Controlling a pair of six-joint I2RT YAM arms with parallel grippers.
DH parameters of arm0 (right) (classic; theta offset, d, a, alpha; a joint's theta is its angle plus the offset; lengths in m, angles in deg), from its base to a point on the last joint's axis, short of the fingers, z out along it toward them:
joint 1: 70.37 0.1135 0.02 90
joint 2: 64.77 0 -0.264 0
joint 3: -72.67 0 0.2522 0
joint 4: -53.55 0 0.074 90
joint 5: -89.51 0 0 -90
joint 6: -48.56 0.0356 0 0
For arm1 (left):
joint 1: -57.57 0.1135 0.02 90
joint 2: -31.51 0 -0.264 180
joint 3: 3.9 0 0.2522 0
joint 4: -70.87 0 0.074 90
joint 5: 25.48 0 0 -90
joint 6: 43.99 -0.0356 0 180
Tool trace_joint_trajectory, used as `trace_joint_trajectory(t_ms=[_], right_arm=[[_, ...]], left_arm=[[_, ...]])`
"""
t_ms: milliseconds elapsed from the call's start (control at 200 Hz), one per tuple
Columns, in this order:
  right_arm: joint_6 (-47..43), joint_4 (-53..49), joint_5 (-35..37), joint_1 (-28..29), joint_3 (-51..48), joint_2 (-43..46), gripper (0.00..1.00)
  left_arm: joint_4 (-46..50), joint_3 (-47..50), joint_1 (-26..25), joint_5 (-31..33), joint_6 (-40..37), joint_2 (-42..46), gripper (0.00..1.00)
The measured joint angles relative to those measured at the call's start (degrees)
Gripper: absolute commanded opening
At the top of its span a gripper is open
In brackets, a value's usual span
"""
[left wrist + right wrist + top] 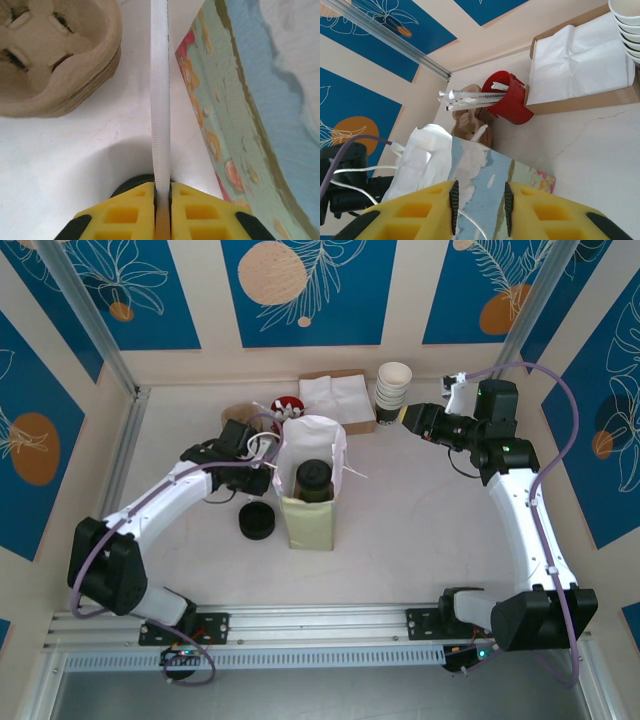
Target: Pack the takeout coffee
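The takeout coffee, a small cup with a black lid, stands inside the open paper bag at mid-table. The bag has a white lining at its mouth and a printed side. My left gripper is at the bag's left side, shut on a white wrapped straw, which runs up from between its yellow fingers. My right gripper hovers to the right of the bag near the cup stack. Its jaws stand open with nothing between them, and the bag lies beyond them.
A stack of black lids sits left of the bag. At the back are brown cup carriers, a red holder with straws, a napkin box and stacked white cups. Walls enclose three sides of the table.
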Motion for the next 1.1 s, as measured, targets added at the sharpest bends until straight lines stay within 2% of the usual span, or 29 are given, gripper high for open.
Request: trace_joint_trajectory(t_ms=[425,690,880,1100], right_arm=[[0.1,0.0,0.0,0.0,0.0,0.6,0.33],[0.3,0.2,0.0,0.0,0.0,0.7,0.33],[0.5,0.3,0.0,0.3,0.0,0.7,0.33],[0.7,0.6,0.0,0.5,0.0,0.7,0.33]], left_arm=[[8.7,-5.5,0.0,8.0,1.5,12.7,0.09],[10.8,-10.7,-0.1,12.7,2.7,18.1,0.09],[9.1,-16.2,-0.3,11.5,3.8,21.2,0.08],[-0.4,-16.9,-3.3,5.8,7.7,24.1,0.09]])
